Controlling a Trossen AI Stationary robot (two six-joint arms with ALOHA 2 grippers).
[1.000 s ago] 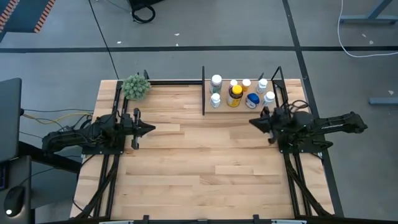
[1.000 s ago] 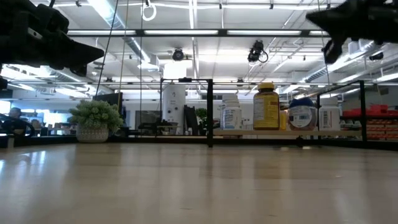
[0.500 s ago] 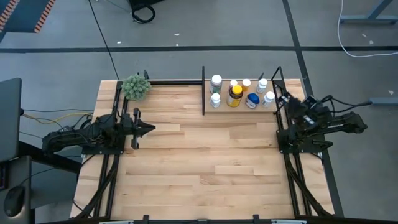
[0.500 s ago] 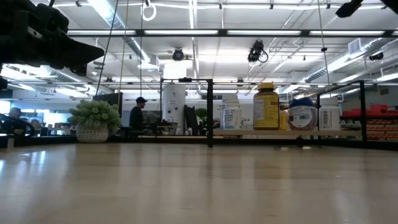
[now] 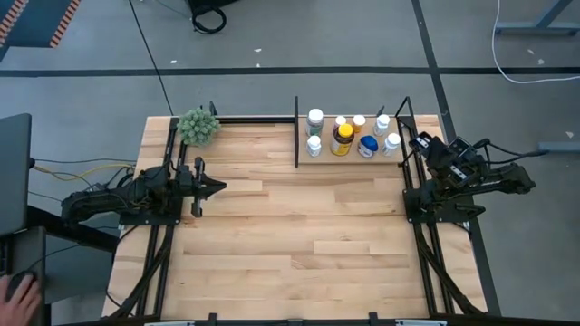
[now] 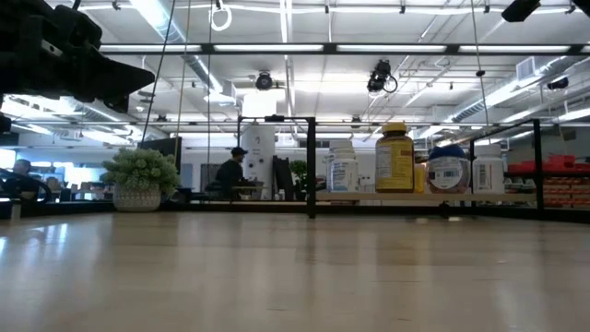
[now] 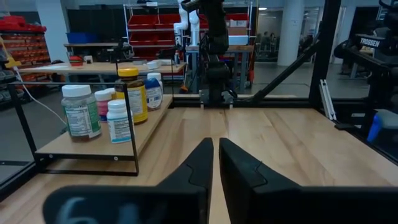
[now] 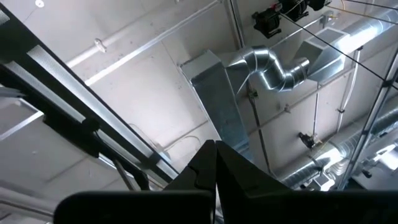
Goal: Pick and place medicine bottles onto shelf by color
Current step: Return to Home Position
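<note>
Several medicine bottles [image 5: 349, 134] stand upright on their bases on the shelf [image 5: 327, 157], a light board framed by black rods at the table's far right. The amber, yellow-lidded one [image 6: 395, 159] is the tallest, and a blue-lidded one [image 5: 368, 145] stands beside it. The left wrist view shows the bottles [image 7: 79, 111] on the shelf [image 7: 93, 144] too. My left gripper [image 5: 220, 188] hovers level over the table's left side, shut and with nothing in it. My right gripper [image 5: 419, 142] stands by the shelf's right posts, tipped up toward the ceiling [image 8: 214, 144], shut and with nothing in it.
A green fuzzy plant ball [image 5: 198, 126] sits at the table's far left corner. Black rods run along the table's left, right and far edges. Bare planks [image 5: 308, 226] lie between the two arms. A person's hand [image 5: 18, 294] shows off the table at the near left.
My right gripper has drawn back toward the table's right edge, risen, and tipped from pointing level toward the table's left to pointing steeply up. In the low view it has gone almost out of the picture at the top. It stays shut.
</note>
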